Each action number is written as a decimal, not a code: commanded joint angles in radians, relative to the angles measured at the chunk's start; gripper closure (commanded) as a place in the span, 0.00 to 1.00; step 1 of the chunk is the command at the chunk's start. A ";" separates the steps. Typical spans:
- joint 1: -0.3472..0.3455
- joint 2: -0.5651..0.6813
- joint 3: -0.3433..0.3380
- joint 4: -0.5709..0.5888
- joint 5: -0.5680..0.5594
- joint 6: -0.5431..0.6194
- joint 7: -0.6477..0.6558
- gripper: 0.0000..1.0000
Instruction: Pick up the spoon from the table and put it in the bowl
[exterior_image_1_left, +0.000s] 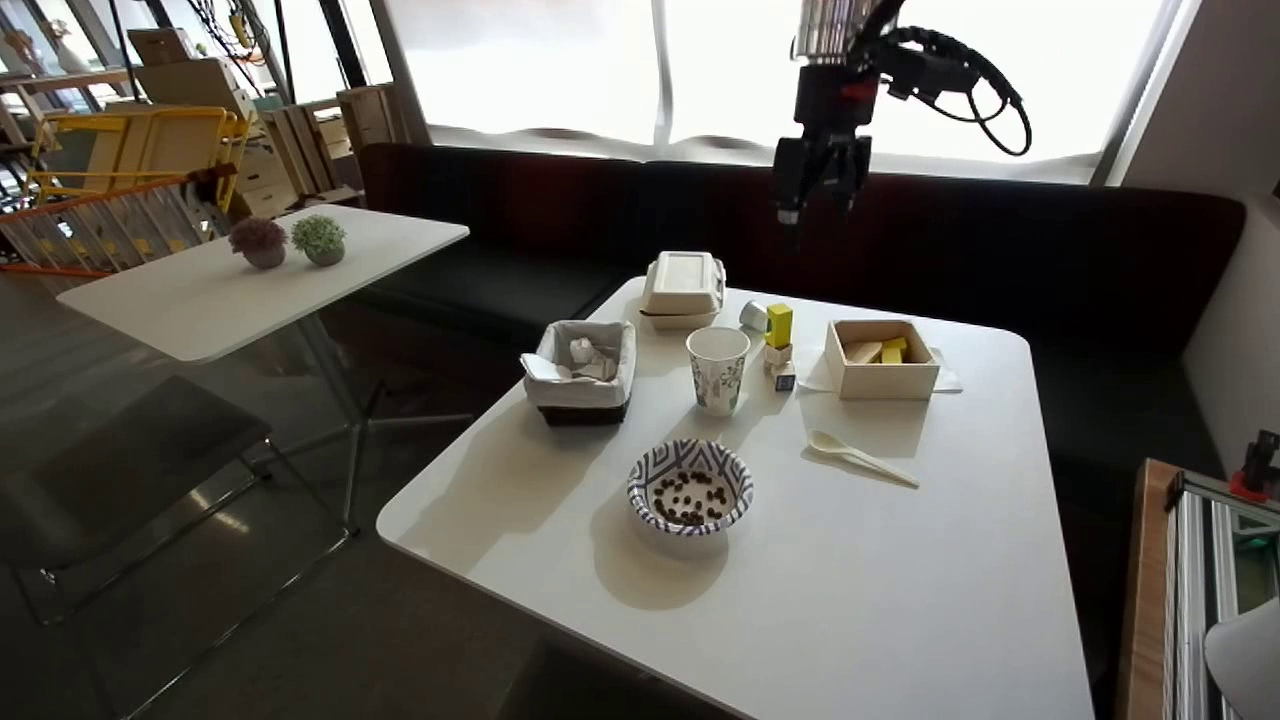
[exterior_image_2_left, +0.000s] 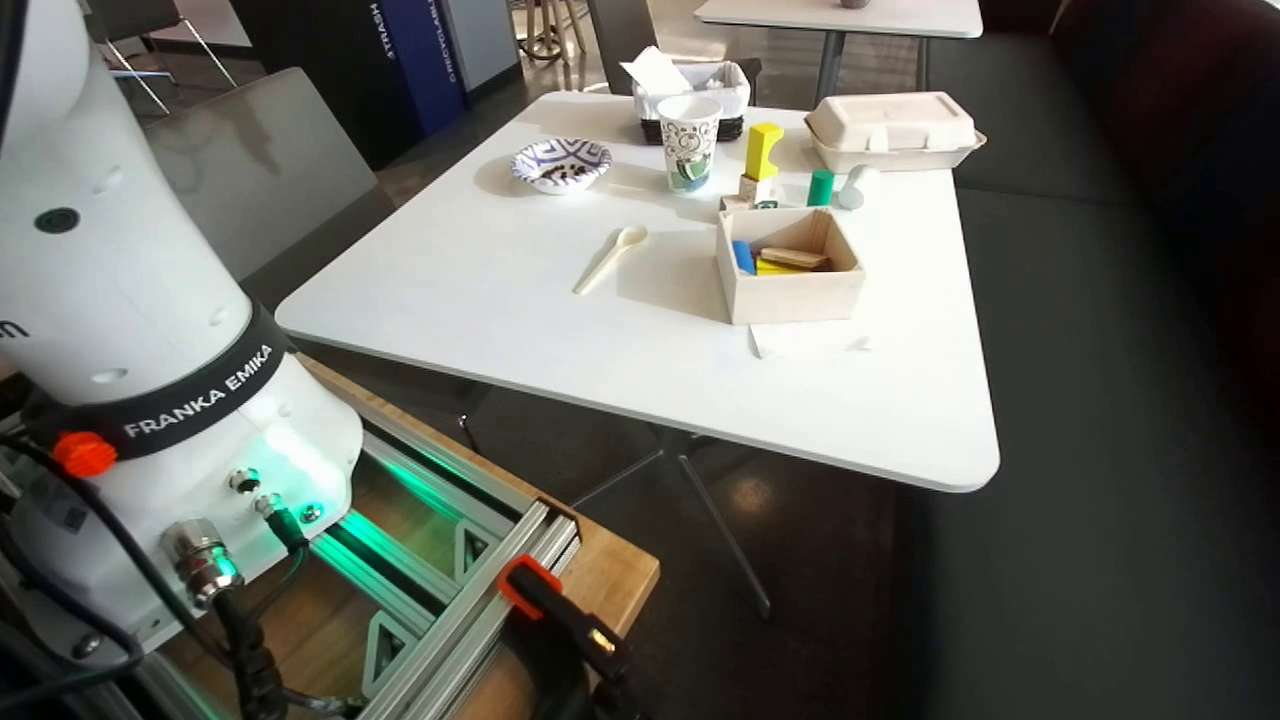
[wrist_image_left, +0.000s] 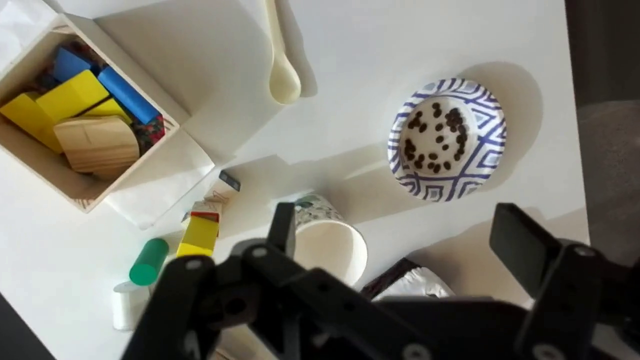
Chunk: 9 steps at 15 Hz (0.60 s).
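Observation:
The cream-white spoon (exterior_image_1_left: 862, 459) lies flat on the white table, and it also shows in an exterior view (exterior_image_2_left: 611, 259) and in the wrist view (wrist_image_left: 283, 75). The patterned bowl (exterior_image_1_left: 690, 458) stands upright on the table with small dark bean-like pieces inside. It also shows in an exterior view (exterior_image_2_left: 545, 151) and in the wrist view (wrist_image_left: 482, 165). In the wrist view the bowl is right of the spoon. My gripper (exterior_image_1_left: 818, 210) is high above the table's far side, apart from both. Its fingers (wrist_image_left: 395, 220) are wide apart with nothing held between them.
A tall paper cup (exterior_image_1_left: 717, 380) and a lined basket (exterior_image_1_left: 585, 393) stand near the bowl. A wooden box (exterior_image_1_left: 888, 382) of blocks is near the spoon. A block stack (exterior_image_1_left: 778, 327), a green cylinder (exterior_image_2_left: 820, 188) and a clamshell container (exterior_image_1_left: 684, 280) stand farther back.

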 joint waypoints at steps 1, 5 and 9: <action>-0.024 0.071 -0.036 -0.069 0.052 0.022 -0.124 0.00; -0.045 0.107 -0.038 -0.074 0.045 0.011 -0.140 0.00; -0.058 0.158 -0.040 -0.071 0.055 0.010 -0.163 0.00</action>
